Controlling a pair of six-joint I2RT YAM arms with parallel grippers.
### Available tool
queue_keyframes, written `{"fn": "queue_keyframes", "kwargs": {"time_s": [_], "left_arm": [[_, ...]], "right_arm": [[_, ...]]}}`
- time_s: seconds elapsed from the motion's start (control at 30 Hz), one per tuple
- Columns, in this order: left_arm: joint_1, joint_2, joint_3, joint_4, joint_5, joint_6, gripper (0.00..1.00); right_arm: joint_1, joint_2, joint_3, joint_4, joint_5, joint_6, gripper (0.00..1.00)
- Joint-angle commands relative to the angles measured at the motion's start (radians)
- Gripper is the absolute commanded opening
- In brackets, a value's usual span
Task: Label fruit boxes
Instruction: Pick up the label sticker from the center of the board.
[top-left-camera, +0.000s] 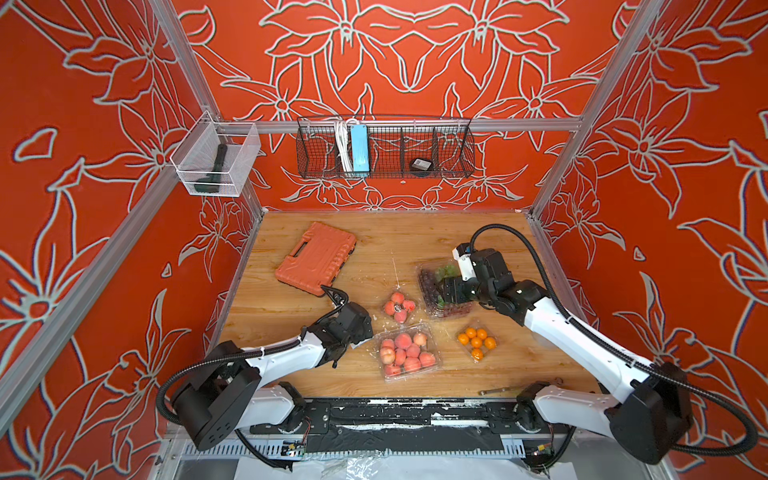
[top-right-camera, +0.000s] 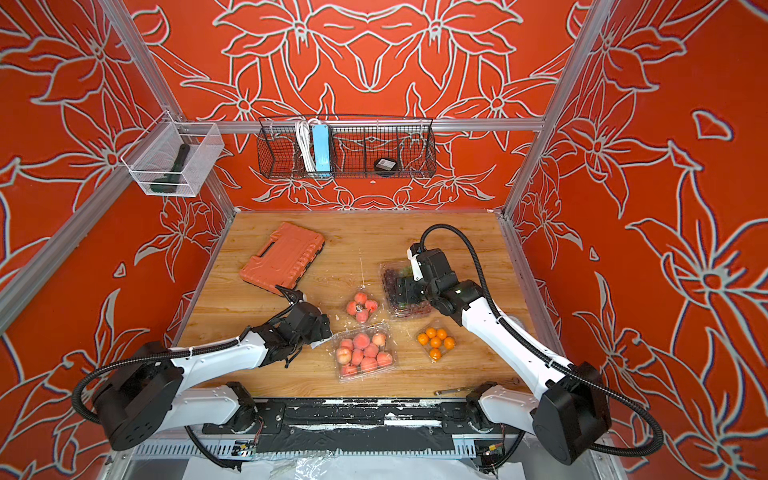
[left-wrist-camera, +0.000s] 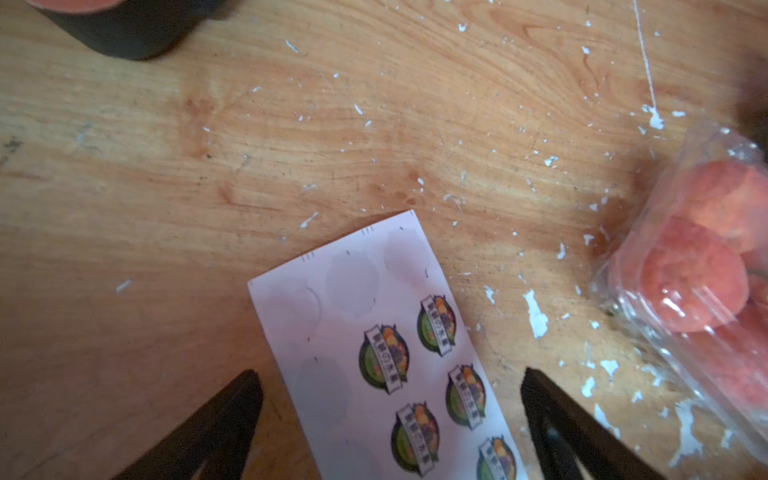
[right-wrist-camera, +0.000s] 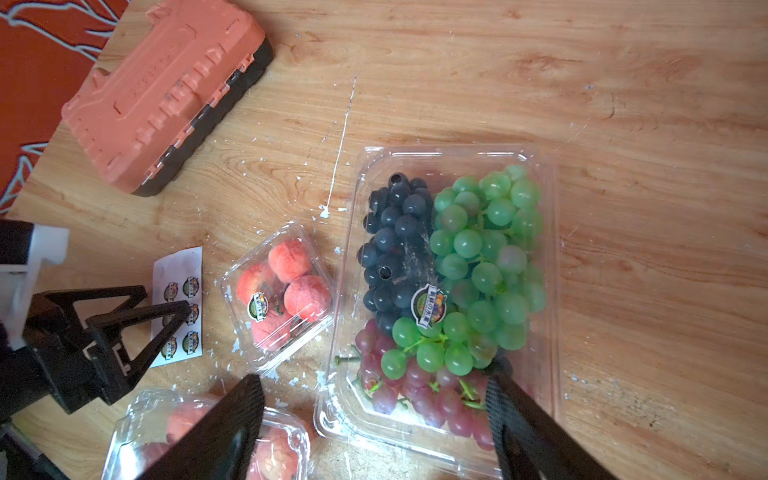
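Four clear fruit boxes sit on the wooden table (top-left-camera: 374, 245). The grape box (right-wrist-camera: 453, 266) carries a round sticker (right-wrist-camera: 428, 305) on its lid. My right gripper (right-wrist-camera: 374, 380) hangs open over that box's near end, holding nothing. The small peach box (right-wrist-camera: 278, 295) also bears a sticker (right-wrist-camera: 257, 307). Nearer the front are the large peach box (top-left-camera: 409, 353) and the orange box (top-left-camera: 477, 343). My left gripper (left-wrist-camera: 390, 380) is open, its fingers astride the white sticker sheet (left-wrist-camera: 365, 316) lying flat on the table, beside the large peach box.
An orange tool case (top-left-camera: 316, 259) lies at the back left of the table. A metal rod (top-left-camera: 498, 390) rests near the front right edge. A wire basket (top-left-camera: 384, 147) and a clear bin (top-left-camera: 214, 160) hang on the walls. White flecks dot the wood.
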Motion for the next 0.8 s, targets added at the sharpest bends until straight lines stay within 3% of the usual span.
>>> {"fn": "queue_keyframes", "kwargs": {"time_s": [0.0,0.27,0.63,0.77], "left_arm": [[-0.027,0.074,0.019,-0.102,-0.074,-0.103,0.99],[-0.056,0.26,0.095,-0.305,-0.154,-0.198,0.95],[-0.072,0.212,0.036,-0.236,-0.087,-0.156,0.34],[-0.072,0.15,0.036,-0.253,-0.118,-0.143,0.31]], "right_arm": [[0.002,-0.027,-0.025,0.036,-0.053,-0.002,0.86],[0.002,-0.109,-0.052,0.048,-0.089,-0.002,0.87],[0.002,-0.151,-0.065,0.06,-0.101,0.002,0.86],[0.003,-0.151,-0.069,0.066,-0.1,0.002,0.86]]}}
